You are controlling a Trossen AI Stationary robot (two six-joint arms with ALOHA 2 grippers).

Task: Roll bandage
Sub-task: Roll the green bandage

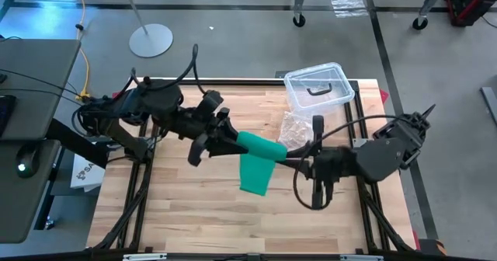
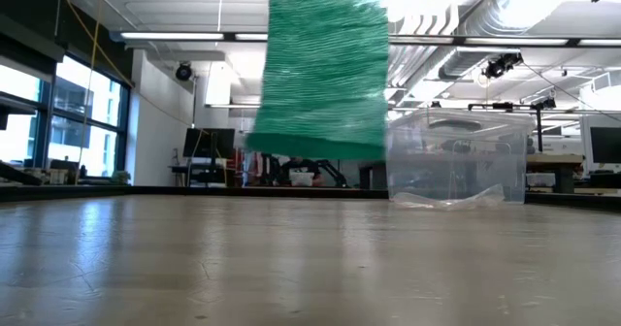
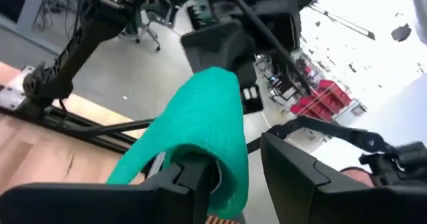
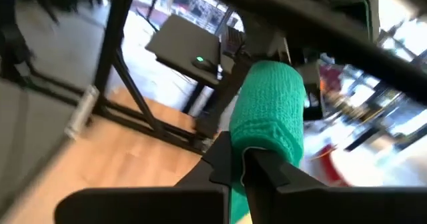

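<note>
Right gripper (image 4: 241, 159) clamped on bandage (image 1: 258, 158), left gripper (image 1: 231, 142) parted, both raised mid-table.

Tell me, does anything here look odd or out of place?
Only the green bandage: it hangs in mid-air between the left gripper and right gripper, its loose end dangling clear of the table. Nothing looks spilled or damaged.

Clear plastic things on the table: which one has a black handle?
The plastic box at the table's far edge has it: rigid, with a black handle on its lid. The plastic bag beside it is crinkly and has none.
</note>
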